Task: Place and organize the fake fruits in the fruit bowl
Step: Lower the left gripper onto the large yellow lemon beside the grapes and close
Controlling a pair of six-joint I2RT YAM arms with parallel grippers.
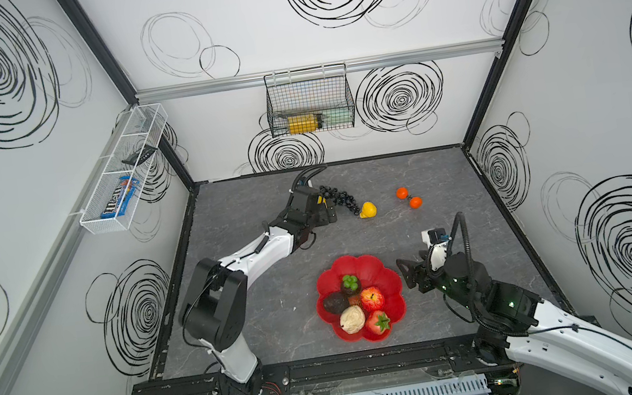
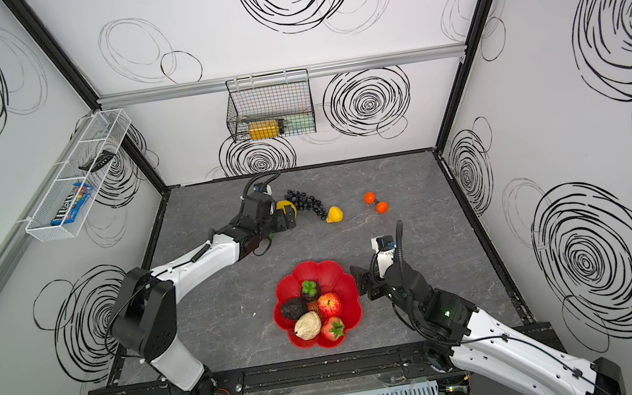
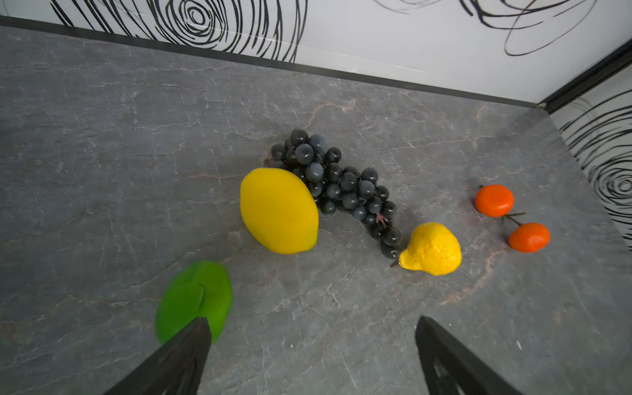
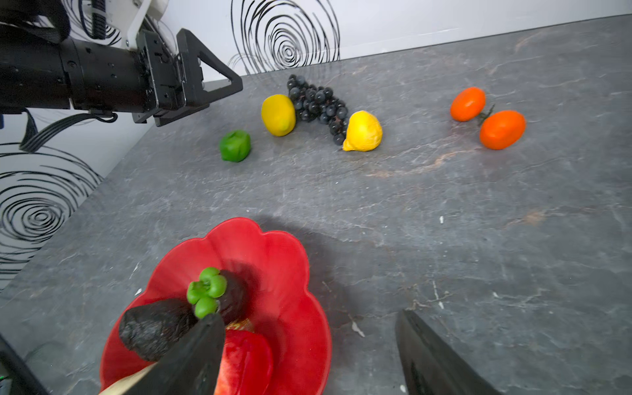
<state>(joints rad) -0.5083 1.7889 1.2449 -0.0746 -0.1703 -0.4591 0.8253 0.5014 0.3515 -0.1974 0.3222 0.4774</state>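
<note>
The only writing that can be read is white lettering on the blue candy packet point(image 1: 119, 197) in the white mesh basket point(image 1: 121, 167) on the left wall, which looks like "m&m's" (partly blurred through the mesh). The left gripper point(image 3: 313, 326) hangs over the far side of the table point(image 1: 262, 332), jaws spread wide with nothing between them. The lime point(image 3: 195, 301) lies by one fingertip and is partly hidden by it. Past it the larger lemon point(image 3: 278, 210) touches the black grapes point(image 3: 342, 184), whose tail end meets the smaller lemon point(image 3: 432, 249); the two oranges point(image 3: 494, 200) sit apart. The right gripper point(image 4: 309, 316), jaws also wide and empty, sits at the right rim of the fruit bowl point(image 1: 357, 264), which holds the mangosteen point(image 1: 351, 284), avocado point(image 1: 335, 303), apple point(image 1: 372, 299), beige lumpy fruit point(image 1: 351, 319) and strawberry point(image 1: 379, 322).
</note>
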